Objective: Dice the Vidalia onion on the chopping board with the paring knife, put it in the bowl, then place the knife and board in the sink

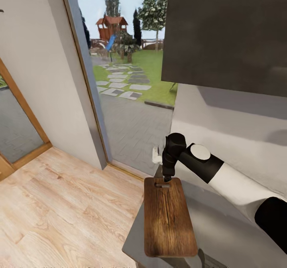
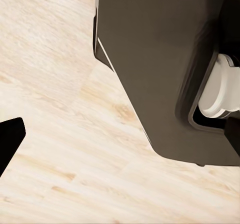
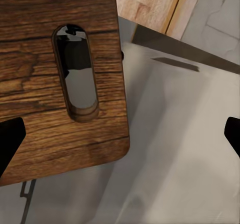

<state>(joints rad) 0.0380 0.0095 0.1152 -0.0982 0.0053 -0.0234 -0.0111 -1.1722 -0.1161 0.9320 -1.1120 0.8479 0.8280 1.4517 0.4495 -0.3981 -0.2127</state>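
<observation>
- The rectangular dark-brown wooden chopping board (image 1: 169,216) lay flat on the glossy grey table (image 1: 223,228), its near end reaching the table's edge above the pale wood-plank floor (image 1: 59,204).
- The right pincer (image 1: 166,179) hung at the board's far end, by the slot-shaped handle hole (image 3: 76,71).
- In the right wrist view its fingertips (image 3: 9,139) stood wide apart, one over the board, one over bare table, holding nothing.
- I could not tell the left pincer's opening; one dark fingertip (image 2: 10,136) showed above the floor.

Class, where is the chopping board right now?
In the head view the chopping board lies lower centre on the countertop, beside the wood floor, with the right hand above its slotted end.
</observation>
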